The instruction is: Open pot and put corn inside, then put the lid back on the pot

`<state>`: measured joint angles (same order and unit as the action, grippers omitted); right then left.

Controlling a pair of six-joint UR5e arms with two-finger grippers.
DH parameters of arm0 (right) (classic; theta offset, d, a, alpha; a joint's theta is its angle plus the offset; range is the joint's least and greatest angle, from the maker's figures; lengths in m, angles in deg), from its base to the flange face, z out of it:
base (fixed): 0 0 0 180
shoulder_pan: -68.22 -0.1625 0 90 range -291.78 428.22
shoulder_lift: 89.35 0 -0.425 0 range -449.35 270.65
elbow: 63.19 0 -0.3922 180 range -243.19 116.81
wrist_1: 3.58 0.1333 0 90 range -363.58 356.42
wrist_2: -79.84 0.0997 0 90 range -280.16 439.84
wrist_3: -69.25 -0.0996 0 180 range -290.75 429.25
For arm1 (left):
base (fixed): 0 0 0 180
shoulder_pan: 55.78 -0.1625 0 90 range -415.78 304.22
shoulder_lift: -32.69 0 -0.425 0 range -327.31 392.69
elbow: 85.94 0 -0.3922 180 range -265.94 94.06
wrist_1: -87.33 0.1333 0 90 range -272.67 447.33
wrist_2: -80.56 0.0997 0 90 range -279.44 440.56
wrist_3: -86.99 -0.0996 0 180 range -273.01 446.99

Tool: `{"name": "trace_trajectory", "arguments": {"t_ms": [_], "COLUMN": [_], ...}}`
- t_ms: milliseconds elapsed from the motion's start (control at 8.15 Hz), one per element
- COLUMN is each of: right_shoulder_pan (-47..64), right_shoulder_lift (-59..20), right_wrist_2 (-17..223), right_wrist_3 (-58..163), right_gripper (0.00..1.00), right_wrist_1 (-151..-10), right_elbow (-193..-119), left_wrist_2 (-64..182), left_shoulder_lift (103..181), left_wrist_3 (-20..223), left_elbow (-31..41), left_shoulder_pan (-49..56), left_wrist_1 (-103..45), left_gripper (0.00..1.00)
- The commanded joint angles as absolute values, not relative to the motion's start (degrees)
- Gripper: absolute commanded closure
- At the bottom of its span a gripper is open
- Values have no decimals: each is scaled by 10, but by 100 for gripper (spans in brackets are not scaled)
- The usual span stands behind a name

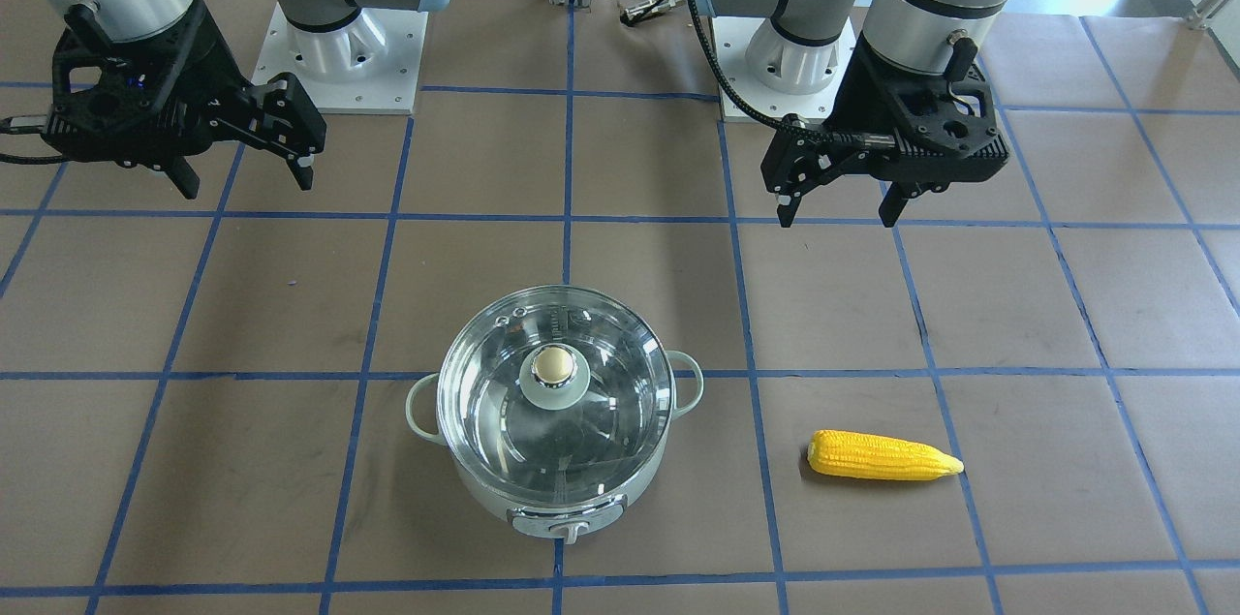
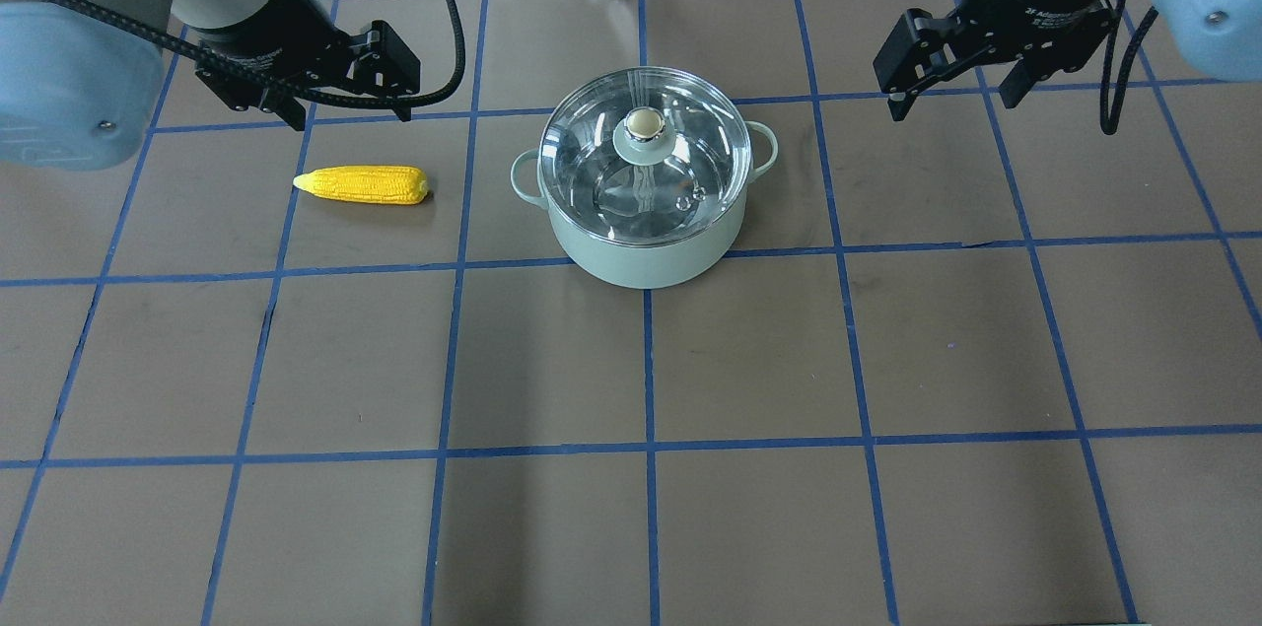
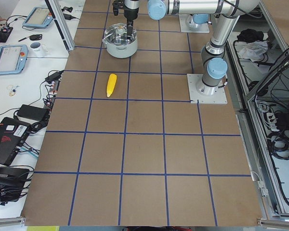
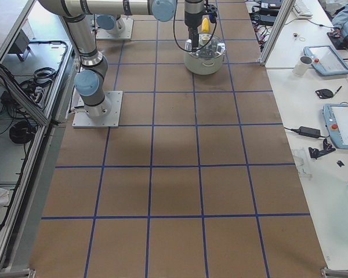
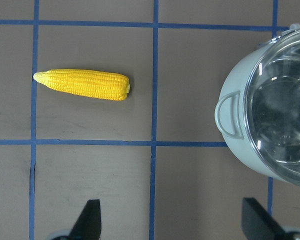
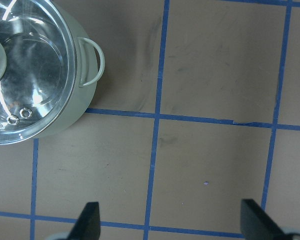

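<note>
The pale mint pot (image 2: 641, 256) stands mid-table with the clear glass lid (image 2: 690, 163) seated on it, knob up. It also shows in the front view (image 1: 552, 489) with its lid (image 1: 601, 421). The yellow corn (image 2: 363, 184) lies flat on the table to the pot's left, apart from it, and shows in the front view (image 1: 883, 456) and the left wrist view (image 5: 82, 84). My left gripper (image 2: 350, 113) hovers open and empty on the near side of the corn. My right gripper (image 2: 952, 104) hovers open and empty to the right of the pot (image 6: 75, 110).
The brown table carries a blue tape grid. The two arm bases (image 1: 339, 63) (image 1: 785, 63) stand at the robot's edge. Side benches hold tablets, cables and a mug (image 3: 37, 47), off the table.
</note>
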<state>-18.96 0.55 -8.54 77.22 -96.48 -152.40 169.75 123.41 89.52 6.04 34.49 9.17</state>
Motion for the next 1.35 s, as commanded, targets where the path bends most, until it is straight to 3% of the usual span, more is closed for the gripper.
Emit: {"name": "trace_trajectory", "arguments": {"t_ms": [0, 491, 1227], "right_shoulder_pan": [-190, -190, -190], "right_shoulder_lift": [5, 6, 6], "right_wrist_2": [-86, -86, -85], "right_wrist_3": [779, 779, 779], "right_gripper": [0, 0, 0], "right_wrist_1": [-965, -965, -965], "right_elbow": [-1524, -1524, -1524], "left_wrist_2": [1698, 1699, 1700], "left_shoulder_lift": [1233, 1236, 1266], "left_wrist_3": [895, 856, 472], "left_elbow": [61, 59, 58], "left_shoulder_pan": [345, 340, 244], "left_wrist_1": [91, 88, 96], "left_gripper": [0, 0, 0]}}
